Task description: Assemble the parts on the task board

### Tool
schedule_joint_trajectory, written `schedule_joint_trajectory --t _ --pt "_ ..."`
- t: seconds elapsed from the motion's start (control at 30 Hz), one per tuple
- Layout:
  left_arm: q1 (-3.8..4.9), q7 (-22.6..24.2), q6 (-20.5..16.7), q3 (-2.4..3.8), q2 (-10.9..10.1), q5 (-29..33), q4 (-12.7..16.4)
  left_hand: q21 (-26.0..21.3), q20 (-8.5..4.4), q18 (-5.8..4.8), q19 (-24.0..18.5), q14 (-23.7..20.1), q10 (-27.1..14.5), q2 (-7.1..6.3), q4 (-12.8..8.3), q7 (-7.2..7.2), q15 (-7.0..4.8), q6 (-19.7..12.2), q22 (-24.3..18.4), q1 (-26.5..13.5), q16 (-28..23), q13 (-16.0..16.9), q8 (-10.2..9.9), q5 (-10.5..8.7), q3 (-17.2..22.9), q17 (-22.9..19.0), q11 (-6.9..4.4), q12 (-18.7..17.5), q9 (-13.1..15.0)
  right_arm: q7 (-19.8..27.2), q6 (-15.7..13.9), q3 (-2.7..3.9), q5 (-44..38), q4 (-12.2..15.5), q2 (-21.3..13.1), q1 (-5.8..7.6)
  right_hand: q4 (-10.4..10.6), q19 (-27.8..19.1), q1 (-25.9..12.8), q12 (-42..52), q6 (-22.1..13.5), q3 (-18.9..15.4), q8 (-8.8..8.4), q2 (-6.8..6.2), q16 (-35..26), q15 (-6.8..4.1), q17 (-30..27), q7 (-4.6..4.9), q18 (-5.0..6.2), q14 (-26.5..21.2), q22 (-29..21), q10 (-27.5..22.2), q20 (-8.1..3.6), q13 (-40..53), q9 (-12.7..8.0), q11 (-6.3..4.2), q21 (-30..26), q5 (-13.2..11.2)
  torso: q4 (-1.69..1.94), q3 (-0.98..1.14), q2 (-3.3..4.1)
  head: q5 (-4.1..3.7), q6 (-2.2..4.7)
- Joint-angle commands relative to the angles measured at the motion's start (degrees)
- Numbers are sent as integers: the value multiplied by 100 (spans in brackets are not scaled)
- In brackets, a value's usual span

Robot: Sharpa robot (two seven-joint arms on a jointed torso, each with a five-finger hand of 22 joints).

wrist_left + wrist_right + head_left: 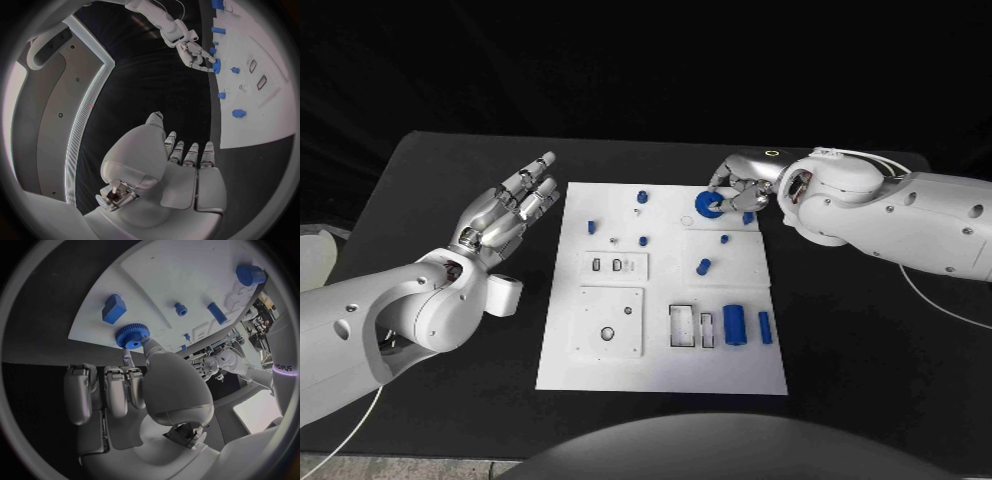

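From the head camera I see the white board (661, 375) lying in the middle of the black table (862, 350). My right hand (737, 190) sits over the board's far right corner, fingertips pinching a blue gear (708, 203) that rests at that corner. A small blue block (749, 217) lies just beside the gear, partly under the hand. My left hand (511, 208) hovers off the board's left edge, palm facing inward, fingers straight and apart, holding nothing. Near the board's right front stand 2 blue cylinders: a thick one (734, 326) and a thin one (766, 327), next to a grey slotted tray (682, 326). A blue peg (704, 267) lies mid-board, with several smaller blue pegs scattered toward the far edge.

From the left wrist camera, my left hand (187, 165) shows flat, fingers side by side and extended, nothing in it. Beyond it I see the right hand (197, 55) touching the gear (217, 65) at the board's (262, 125) edge.

From the right wrist camera, the thumb and 1 fingertip (127, 358) meet the gear (132, 335) at the board's (181, 275) edge; the other fingers hang curled over the table. The block (113, 308) lies near the gear, and the thick cylinder (251, 275) is well apart.
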Motion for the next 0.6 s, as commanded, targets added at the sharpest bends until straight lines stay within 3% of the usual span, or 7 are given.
schedule_joint_trajectory --t 0.03,0.23,0.6 --pt "-3 24 140 1 17 7 -4 -12 58 60 -4 5 -7 -12 -22 30 43 23 -2 64 -21 9 37 20 31 -8 37 0 6 -1 134 -14 -188 -26 24 -34 -60 -43 101 21 98 11 76 11 19 -40 1508 -11 -9 598 800 600 0 1507 68 -19 -30 56 1 -1 0 1 0" --pt "-13 12 160 0 26 7 -21 -11 62 60 -3 5 -6 -10 -24 33 48 19 -1 68 -21 10 37 21 35 -8 40 1 6 45 167 -14 -259 -46 57 -61 -186 -62 188 21 209 41 288 18 19 -83 1508 -67 -2 598 792 600 -41 1507 306 -69 -59 255 4 -2 -1 8 0" --pt "-35 -37 201 -2 37 7 -53 -9 78 59 -1 5 2 1 -28 51 65 28 0 78 -21 12 38 25 47 -8 59 3 7 52 321 -14 -340 -61 76 -85 -315 -144 280 21 35 86 340 -9 19 -95 1508 -75 26 598 720 600 -56 1507 474 -76 -157 448 2 -4 -5 17 0"
